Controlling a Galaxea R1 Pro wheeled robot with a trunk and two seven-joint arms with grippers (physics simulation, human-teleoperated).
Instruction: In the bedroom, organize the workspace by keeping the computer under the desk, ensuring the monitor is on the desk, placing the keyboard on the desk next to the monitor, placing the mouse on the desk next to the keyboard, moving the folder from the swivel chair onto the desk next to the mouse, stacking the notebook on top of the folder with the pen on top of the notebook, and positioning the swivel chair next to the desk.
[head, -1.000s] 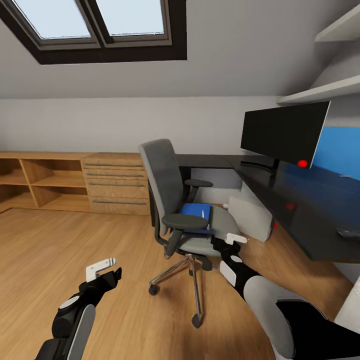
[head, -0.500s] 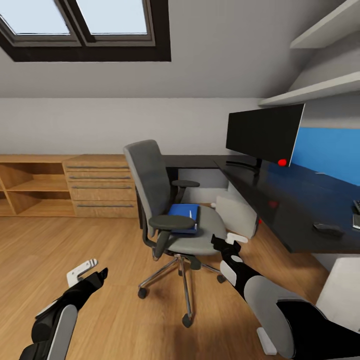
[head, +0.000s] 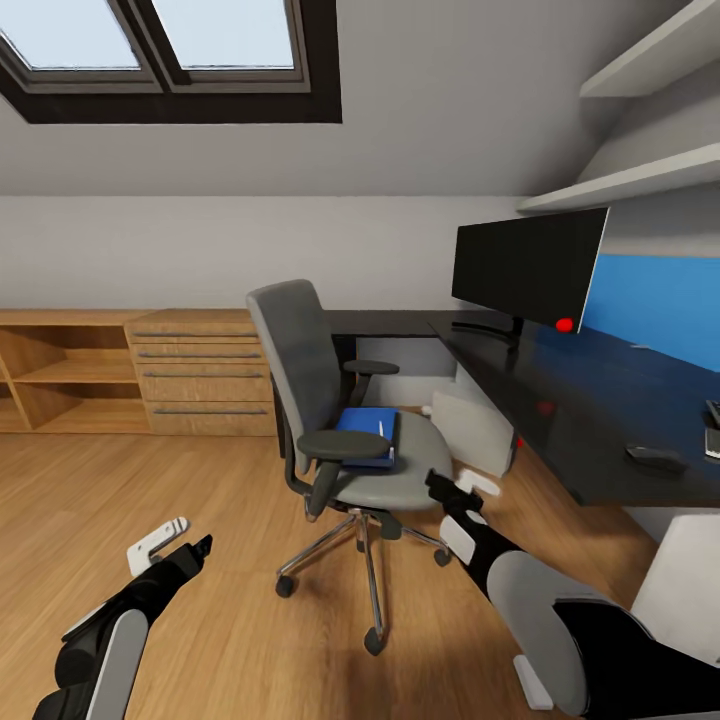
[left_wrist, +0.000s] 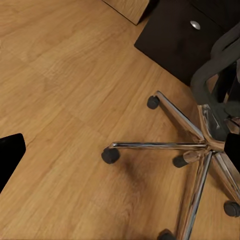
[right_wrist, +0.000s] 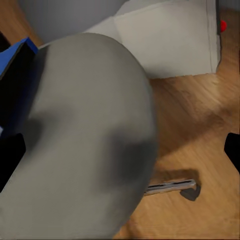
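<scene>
Left jaws (head: 178, 540): stood apart and empty, held over the wooden floor (head: 230, 620), well apart from the chair's wheeled base (left_wrist: 200, 145).
Right jaws (head: 462, 492): stood apart and empty, just beside the front edge of the seat; the right wrist view looked down on the grey seat pad (right_wrist: 80, 135) between the two dark fingertips (right_wrist: 11, 159).
Swivel chair (head: 340, 400): upright on the floor in front of the desk, backrest toward the wooden drawer chest (head: 200, 372).
Folder (head: 368, 432): bright blue, lay flat on the chair seat under the near armrest; a thin white pen (head: 380, 428) lay on top of it.
Notebook: could not be told apart in these views.
Surface (head: 570, 400): glossy black desk top to the robot's right.
Monitor (head: 528, 266): stood on the surface at its far end, red dot at a lower corner.
Mouse (head: 655, 456): lay on the surface near its front edge.
Keyboard (head: 712, 428): only a corner showed at the picture's edge, beside the mouse.
Computer (head: 475, 428): light-grey box on the floor under the surface, behind the chair seat.
</scene>
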